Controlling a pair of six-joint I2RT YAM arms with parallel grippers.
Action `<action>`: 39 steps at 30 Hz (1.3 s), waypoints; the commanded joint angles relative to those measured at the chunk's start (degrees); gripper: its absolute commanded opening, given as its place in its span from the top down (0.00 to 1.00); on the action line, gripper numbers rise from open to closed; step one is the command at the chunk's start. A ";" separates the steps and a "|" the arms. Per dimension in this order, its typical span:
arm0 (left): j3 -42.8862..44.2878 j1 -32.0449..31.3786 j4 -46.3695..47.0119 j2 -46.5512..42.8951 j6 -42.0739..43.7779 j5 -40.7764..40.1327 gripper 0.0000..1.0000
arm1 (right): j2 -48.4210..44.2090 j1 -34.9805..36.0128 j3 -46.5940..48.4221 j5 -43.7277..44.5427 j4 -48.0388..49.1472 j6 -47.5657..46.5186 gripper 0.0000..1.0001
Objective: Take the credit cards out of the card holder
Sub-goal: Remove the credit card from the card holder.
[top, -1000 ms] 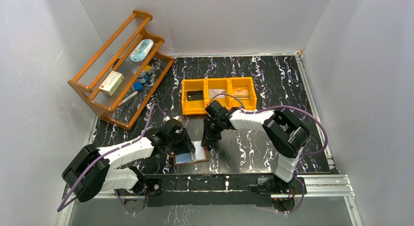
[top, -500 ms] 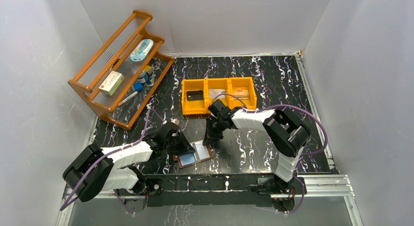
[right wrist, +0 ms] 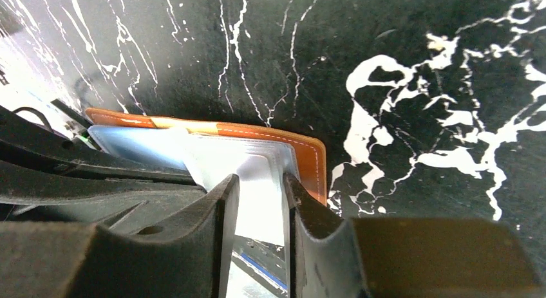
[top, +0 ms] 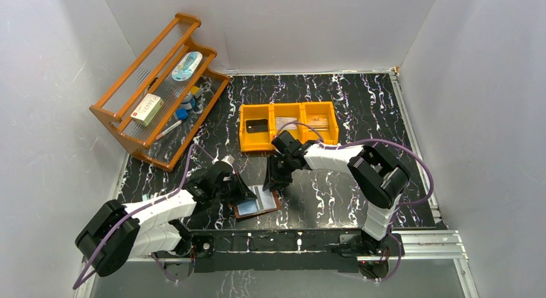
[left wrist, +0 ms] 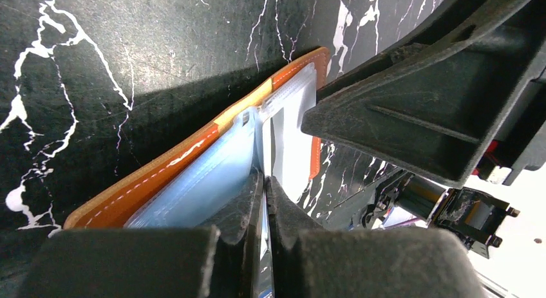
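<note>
Left tool [left wrist: 265, 180] is clenched tight on a thin leaf of the card holder [left wrist: 193, 182] (can't tell if a credit card is inside that pinch). The holder lies open on the counter [left wrist: 96, 66], right under both tools. Right tool [right wrist: 261, 182] has its jaws parted, straddling a pale pocket. My worry: nothing's pinning the holder, so any pull probably drags the whole thing along.

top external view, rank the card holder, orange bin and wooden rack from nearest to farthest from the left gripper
From the left gripper:
1. card holder, right at its fingertips, at the near edge.
2. orange bin, farther back and to the right.
3. wooden rack, far back on the left.
</note>
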 commanded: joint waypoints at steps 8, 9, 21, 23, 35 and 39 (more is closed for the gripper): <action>4.70 -0.08 -2.39 -1.78 4.89 0.11 1.00 | -1.30 1.27 2.77 -3.27 -0.05 -2.92 0.80; 4.94 -0.07 -2.27 -1.44 5.06 0.17 1.00 | -1.36 1.30 2.20 -3.78 1.03 -2.51 0.84; 7.52 -0.01 -9.25 -3.47 7.86 -4.08 1.00 | -3.22 0.58 -0.19 4.29 -1.80 -0.49 1.00; 8.32 -0.03 -11.05 -3.05 8.76 -5.00 1.00 | -3.22 0.57 -0.44 3.85 -1.25 -0.40 1.00; 12.84 0.20 -24.56 -1.17 10.07 -13.13 1.00 | -5.10 1.24 8.14 15.31 -13.67 -5.17 0.49; 13.73 0.43 -26.17 0.53 10.16 -13.08 0.99 | -2.15 4.73 12.35 20.73 -17.57 -6.30 0.47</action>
